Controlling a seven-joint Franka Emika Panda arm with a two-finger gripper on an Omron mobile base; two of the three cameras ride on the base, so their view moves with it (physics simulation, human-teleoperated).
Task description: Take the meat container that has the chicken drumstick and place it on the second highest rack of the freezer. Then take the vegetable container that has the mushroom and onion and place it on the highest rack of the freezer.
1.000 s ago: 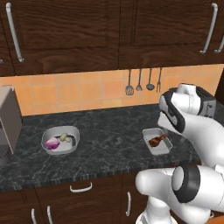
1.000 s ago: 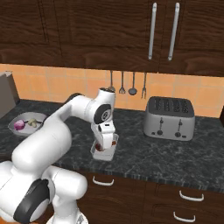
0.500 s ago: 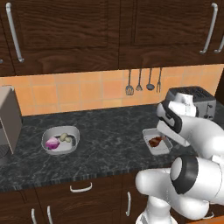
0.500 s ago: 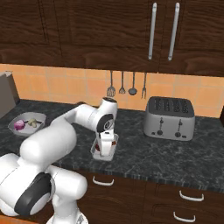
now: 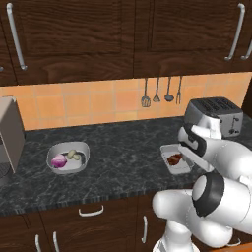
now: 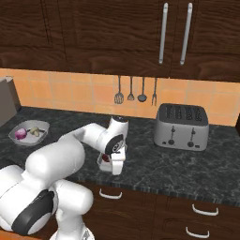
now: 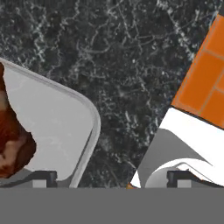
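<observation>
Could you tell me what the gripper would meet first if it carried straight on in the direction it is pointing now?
Most likely the rim of the meat container: in the hand view the gripper points down with that rim between its fingertips and the dark counter just beyond. How much gap remains above the rim is unclear.

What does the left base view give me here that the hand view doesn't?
Left base view alone: the vegetable container with onion and mushroom on the counter's left, the toaster, the hanging utensils, the cabinets, and the arm bent down over the meat container.

Hand view alone: a close look at that container's rounded corner and rim, with one fingertip over the container's inside and the other outside the rim, above the robot's white base.

Both: the meat container with the drumstick, the dark counter and the orange tiled wall.
</observation>
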